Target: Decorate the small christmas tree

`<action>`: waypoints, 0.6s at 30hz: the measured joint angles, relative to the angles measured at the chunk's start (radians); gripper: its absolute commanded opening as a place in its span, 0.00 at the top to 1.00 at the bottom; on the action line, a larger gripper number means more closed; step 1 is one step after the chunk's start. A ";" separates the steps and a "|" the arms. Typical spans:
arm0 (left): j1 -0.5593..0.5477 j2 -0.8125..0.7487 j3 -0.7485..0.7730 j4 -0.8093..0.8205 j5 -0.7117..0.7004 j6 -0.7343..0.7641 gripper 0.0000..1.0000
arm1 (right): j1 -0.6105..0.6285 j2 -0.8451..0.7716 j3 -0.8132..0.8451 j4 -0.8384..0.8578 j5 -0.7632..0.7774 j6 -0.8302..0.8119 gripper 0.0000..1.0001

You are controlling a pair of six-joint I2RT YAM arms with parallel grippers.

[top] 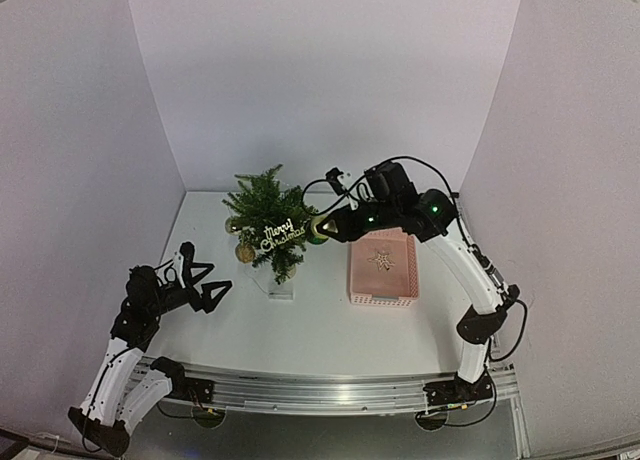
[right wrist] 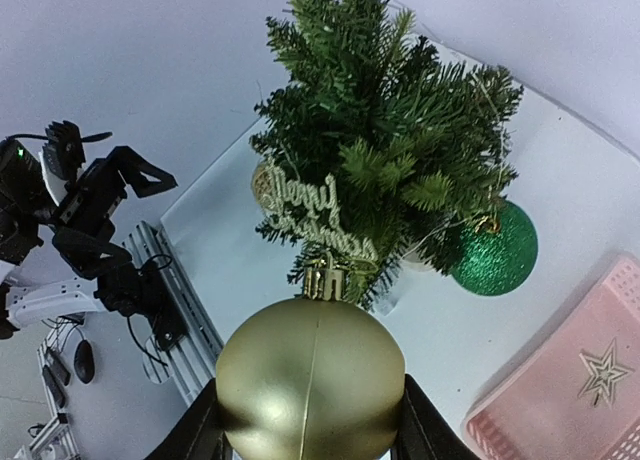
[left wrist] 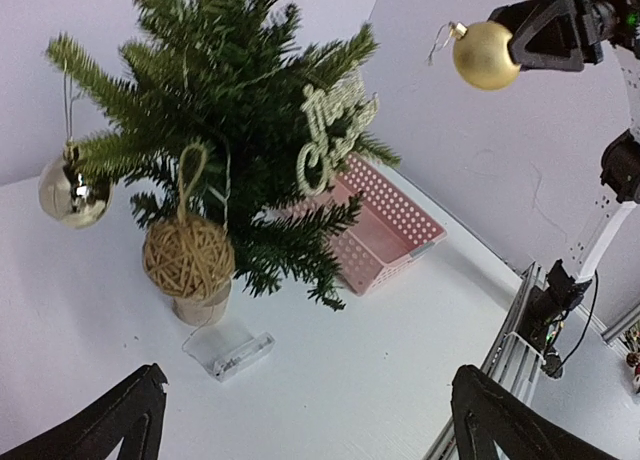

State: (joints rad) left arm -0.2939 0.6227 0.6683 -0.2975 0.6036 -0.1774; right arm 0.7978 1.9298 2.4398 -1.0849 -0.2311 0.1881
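One gold bauble (right wrist: 310, 380) sits in your right gripper (top: 328, 226) beside the small christmas tree (top: 268, 215), left gripper (top: 207, 272) wide; hook a branch next.

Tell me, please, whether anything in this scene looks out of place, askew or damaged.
Nothing looks spilled or damaged. The one stray item is a small clear plastic piece lying loose on the table, close beside the foot of the small christmas tree. It hangs from no branch and is not in the pink basket.

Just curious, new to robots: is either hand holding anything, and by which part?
The right hand pinches the gold bauble by its round sides; the left hand holds nothing.
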 measured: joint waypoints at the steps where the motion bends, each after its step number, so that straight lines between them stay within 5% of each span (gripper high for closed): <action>1: 0.004 -0.001 -0.015 0.004 -0.002 -0.010 0.01 | -0.005 0.013 0.015 0.001 0.006 -0.005 0.65; 18: 0.025 0.001 -0.122 0.029 -0.024 -0.038 0.01 | -0.093 0.135 0.141 0.033 0.008 -0.054 0.67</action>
State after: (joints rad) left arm -0.2691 0.6239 0.5466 -0.2680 0.5797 -0.2149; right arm 0.7052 2.0648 2.5810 -1.0517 -0.2236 0.1341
